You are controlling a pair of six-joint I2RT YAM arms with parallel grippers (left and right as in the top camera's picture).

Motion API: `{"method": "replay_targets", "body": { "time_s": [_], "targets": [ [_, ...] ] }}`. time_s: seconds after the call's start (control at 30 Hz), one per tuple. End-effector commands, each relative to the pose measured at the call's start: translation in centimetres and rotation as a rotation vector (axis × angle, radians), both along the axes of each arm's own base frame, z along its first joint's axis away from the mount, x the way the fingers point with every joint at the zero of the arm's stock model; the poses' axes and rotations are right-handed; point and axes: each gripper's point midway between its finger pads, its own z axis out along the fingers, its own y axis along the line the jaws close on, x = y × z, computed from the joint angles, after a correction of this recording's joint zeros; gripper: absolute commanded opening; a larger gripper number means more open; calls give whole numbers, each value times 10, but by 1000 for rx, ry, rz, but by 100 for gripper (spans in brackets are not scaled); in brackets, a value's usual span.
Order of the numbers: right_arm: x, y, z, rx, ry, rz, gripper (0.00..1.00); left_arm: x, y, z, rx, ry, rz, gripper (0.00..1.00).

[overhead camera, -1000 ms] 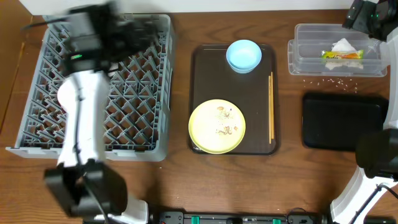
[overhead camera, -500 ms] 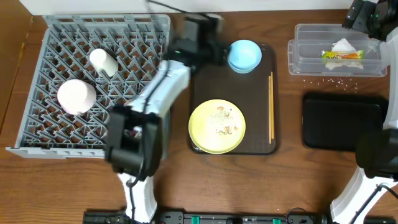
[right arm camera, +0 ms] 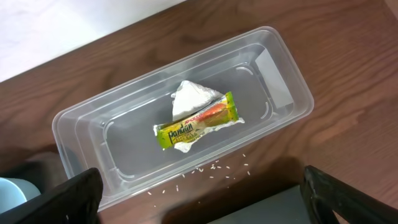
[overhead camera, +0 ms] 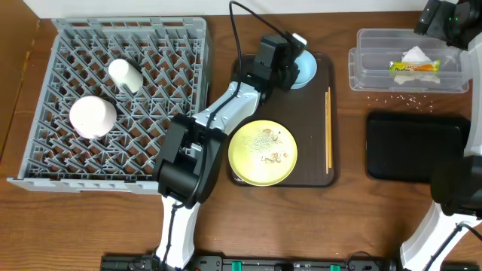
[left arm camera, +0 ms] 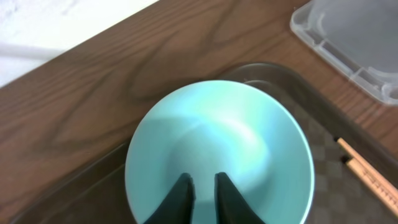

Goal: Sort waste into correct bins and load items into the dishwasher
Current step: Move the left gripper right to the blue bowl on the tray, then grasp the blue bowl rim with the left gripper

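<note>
The left hand [left arm camera: 204, 185] is held nearly closed over the light blue bowl [left arm camera: 217, 134]; the right hand [right arm camera: 202, 190] is spread open.

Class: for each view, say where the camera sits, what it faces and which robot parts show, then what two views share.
Overhead: above the table, facing down; left arm and right arm show.
Left wrist: arm-mounted, facing down at the light blue bowl; near-closed jaws show.
Right wrist: arm-mounted, facing down at the clear tub; wide-open jaws show.
Shared: the snack wrapper, in overhead and right wrist.
</note>
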Motion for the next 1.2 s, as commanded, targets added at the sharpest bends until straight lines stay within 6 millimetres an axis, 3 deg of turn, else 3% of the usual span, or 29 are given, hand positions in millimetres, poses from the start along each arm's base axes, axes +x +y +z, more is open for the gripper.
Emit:
{"method": "replay_targets", "body": {
  "time_s": [0.0,0.4,0.6,0.87,1.17],
  "targets": [
    [0,1,-2,-6,8,8,99,1,3,-12,31,12,6,10],
    [0,1,-2,-6,8,8,99,-18,13,-53,76,159,28,8],
    [0,1,-2,-6,8,8,99,-18,46,-58,189,178,134,8],
    [0,1,-2,-6,8,8,99,-31,91,-29,284,223,227,8],
    [0,1,-2,-6,8,8,99,-44,108,41,214,187,290,8]
  ]
}}
